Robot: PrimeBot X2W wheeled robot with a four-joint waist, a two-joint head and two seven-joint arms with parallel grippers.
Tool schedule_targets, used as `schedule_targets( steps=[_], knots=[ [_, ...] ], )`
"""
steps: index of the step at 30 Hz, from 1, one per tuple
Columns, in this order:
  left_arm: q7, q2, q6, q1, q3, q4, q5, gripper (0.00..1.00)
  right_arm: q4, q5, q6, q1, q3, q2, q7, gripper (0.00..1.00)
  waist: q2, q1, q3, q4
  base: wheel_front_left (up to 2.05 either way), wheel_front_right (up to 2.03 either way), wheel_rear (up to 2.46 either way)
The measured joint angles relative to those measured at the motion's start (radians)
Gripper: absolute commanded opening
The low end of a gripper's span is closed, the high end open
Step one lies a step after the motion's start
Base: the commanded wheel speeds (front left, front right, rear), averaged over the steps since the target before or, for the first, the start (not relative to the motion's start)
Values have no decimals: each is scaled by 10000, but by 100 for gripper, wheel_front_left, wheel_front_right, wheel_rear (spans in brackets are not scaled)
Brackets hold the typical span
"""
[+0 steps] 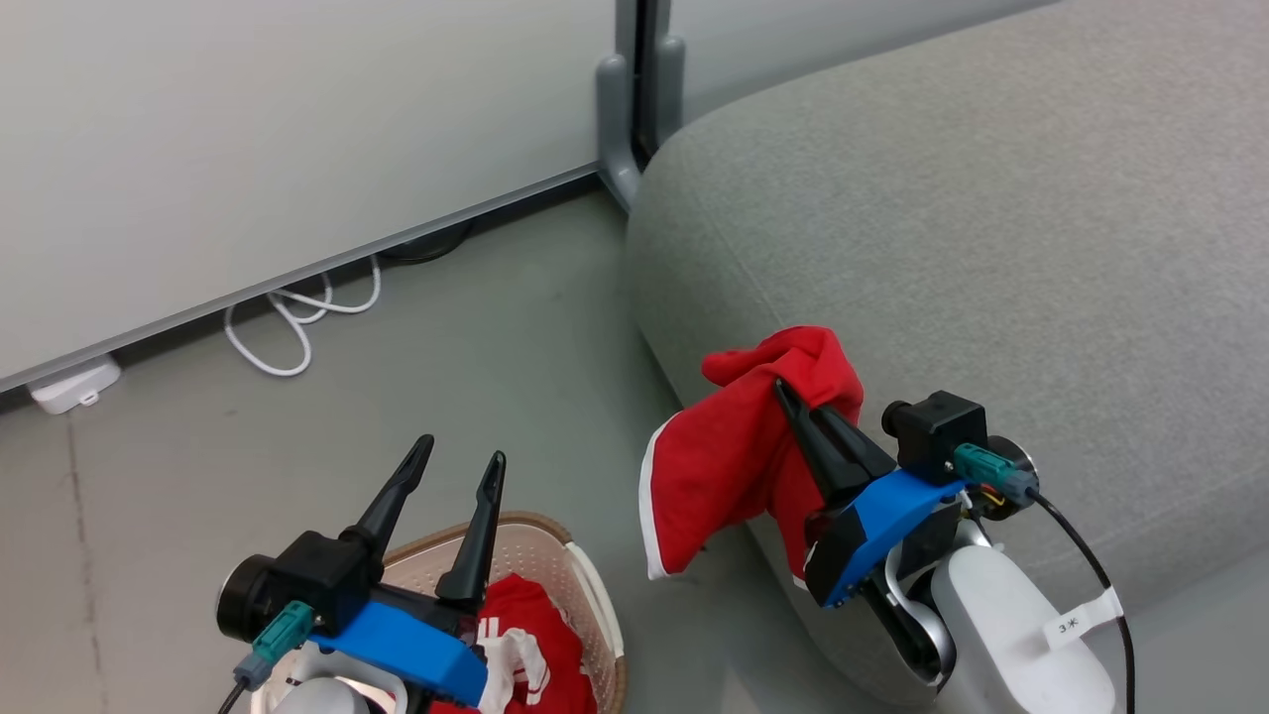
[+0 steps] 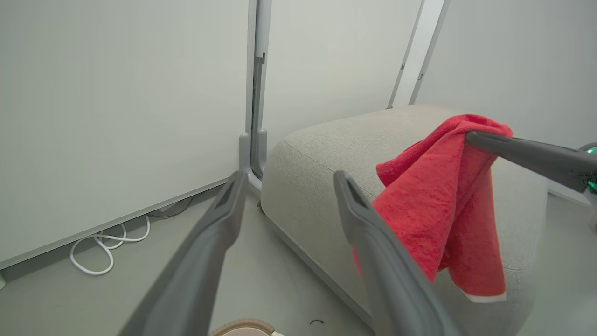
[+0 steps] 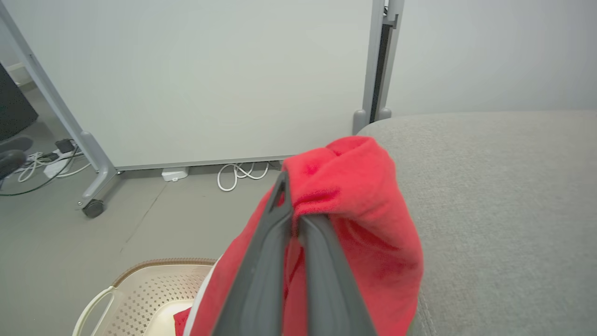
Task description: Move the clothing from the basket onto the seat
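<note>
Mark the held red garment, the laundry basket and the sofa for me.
held red garment (image 1: 724, 466), head view, on its hanging red panel
laundry basket (image 1: 550, 550), head view, on its perforated far wall
grey sofa (image 1: 991, 248), head view, on its bare seat top

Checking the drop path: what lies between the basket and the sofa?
Bare grey floor, in the head view; the red garment in the right gripper hangs above it.
</note>
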State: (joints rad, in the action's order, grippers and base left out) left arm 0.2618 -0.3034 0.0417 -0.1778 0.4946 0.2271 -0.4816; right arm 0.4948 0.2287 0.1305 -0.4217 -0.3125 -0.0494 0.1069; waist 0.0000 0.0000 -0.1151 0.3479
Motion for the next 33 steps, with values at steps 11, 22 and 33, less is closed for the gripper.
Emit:
schedule_targets(
  steps=[11,22,33],
  knots=[
    [0,100,198,59,-322,8,525,100,-151,31,0,225,249,-2,98,0,0,0,-292,1400,0,0,0],
    [0,107,353,145,-453,71,683,100,-274,190,0,311,313,-6,190,0,0,0,-438,2056,0,0,0],
    [0,228,520,-22,-416,259,757,100,-345,67,0,446,594,-4,180,0,0,0,-435,2066,0,0,0]
  ],
)
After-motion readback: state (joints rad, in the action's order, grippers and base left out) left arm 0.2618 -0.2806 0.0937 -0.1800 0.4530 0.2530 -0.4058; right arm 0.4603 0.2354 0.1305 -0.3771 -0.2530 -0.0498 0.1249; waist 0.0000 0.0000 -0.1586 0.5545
